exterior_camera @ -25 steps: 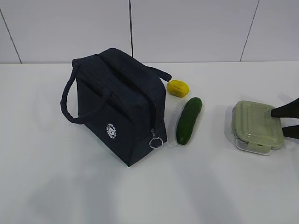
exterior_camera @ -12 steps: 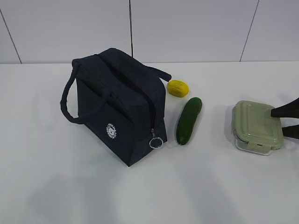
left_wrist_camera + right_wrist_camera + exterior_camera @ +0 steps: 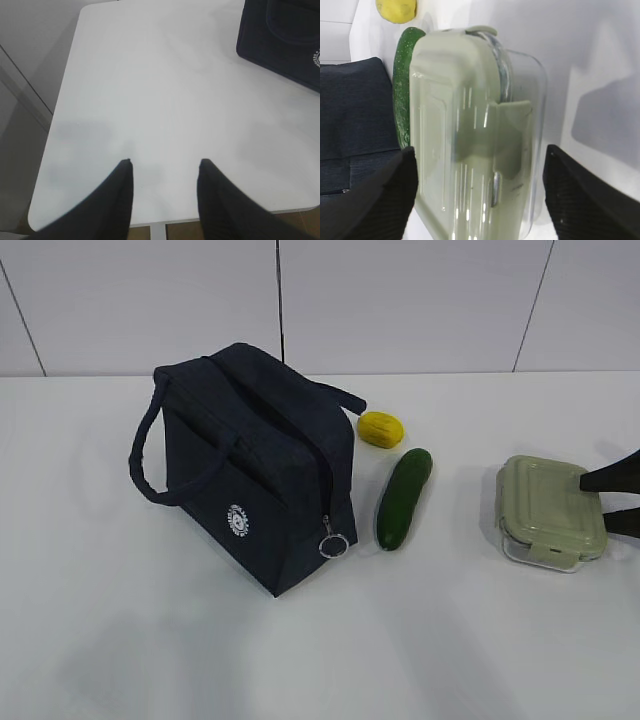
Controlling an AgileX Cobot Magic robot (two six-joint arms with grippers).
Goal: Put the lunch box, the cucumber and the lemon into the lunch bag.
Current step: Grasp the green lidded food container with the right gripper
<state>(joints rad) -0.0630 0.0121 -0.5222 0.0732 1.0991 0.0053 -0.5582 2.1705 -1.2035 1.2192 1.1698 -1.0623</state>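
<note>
Sage-green lid and all, the lunch box (image 3: 470,135) sits unmoved on the table (image 3: 120,640) between the right gripper (image 3: 480,200)'s wide-open jaws, nothing shifting over the last second, so grasping looks imminent.

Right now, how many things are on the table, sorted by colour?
Navy: 1, the lunch bag
Green: 2, the cucumber and the lunch box with its pale green lid
Yellow: 1, the lemon
Total: 4
</note>
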